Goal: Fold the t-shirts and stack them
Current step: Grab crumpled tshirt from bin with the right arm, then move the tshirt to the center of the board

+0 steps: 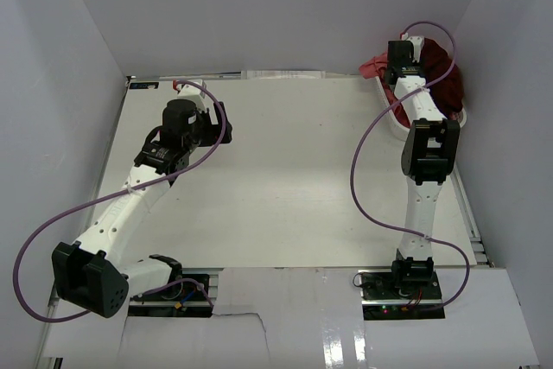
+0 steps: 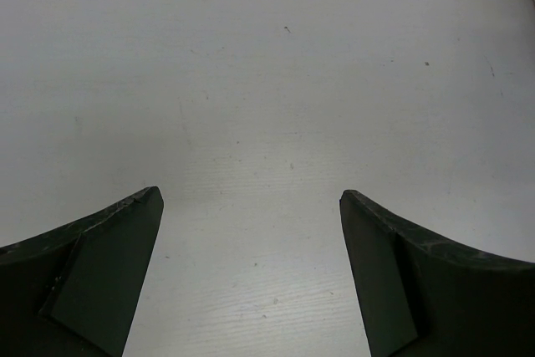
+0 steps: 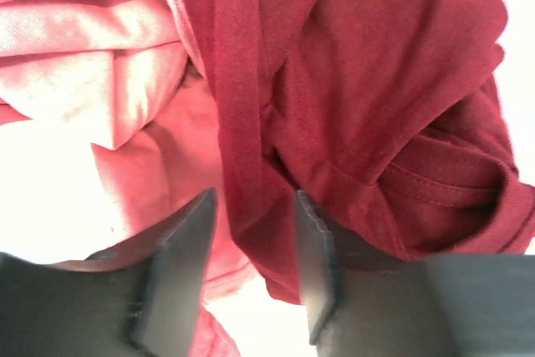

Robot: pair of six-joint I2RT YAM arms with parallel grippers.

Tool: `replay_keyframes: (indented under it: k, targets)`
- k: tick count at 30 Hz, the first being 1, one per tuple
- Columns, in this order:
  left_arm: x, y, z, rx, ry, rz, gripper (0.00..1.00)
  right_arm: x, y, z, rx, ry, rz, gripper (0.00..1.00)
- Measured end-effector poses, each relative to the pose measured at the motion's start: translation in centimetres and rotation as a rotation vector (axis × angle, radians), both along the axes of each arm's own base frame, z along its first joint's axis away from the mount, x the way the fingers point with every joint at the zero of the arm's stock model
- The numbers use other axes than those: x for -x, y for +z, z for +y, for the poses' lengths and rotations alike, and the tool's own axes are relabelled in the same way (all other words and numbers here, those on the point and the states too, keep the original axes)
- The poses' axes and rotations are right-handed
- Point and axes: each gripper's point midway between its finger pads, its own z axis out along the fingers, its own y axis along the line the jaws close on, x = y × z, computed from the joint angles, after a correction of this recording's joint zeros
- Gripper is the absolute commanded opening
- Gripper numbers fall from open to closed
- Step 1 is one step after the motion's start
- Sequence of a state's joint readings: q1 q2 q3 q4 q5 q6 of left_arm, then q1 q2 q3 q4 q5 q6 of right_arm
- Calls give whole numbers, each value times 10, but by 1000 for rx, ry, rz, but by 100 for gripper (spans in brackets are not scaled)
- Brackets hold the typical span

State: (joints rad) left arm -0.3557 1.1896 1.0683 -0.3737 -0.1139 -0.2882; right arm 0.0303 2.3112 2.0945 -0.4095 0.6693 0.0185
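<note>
Maroon t-shirt (image 3: 376, 106), between closing right jaws

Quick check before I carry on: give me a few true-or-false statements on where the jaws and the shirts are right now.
1. The left jaws are open over bare table. True.
2. The right jaws have pink cloth between them. False: a fold of the maroon shirt fills the gap, and the pink shirt lies beside it.
3. Both shirts are spread flat mid-table. False: they are bunched at the basket in the far right corner.
4. The left jaws hold nothing. True.
</note>
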Motion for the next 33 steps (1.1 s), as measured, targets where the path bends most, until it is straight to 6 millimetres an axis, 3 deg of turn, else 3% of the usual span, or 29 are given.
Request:
replay_keyframes:
  k: [10,17,22,25,28,31,33]
  targets:
    - [0,0,2,-4,8,-1,98,-2,-5,4,-19,17,4,8]
    - [-1,0,2,-5,8,-1,98,-6,-2,12,-48,51,-2,8]
    - [-1,0,2,-5,8,0,98,-10,29,37,-114,150,-46,8]
    - [-1,-1,2,-5,8,0,98,4,76,75,-200,268,-90,8]
    - [0,-1,2,-5,8,1,98,37,152,127,-268,418,-184,8]
    - [0,-1,2,-6,9,4,98,91,234,198,-286,599,-302,8]
    - [0,-2,2,-7,9,7,98,145,285,259,-321,778,-365,8]
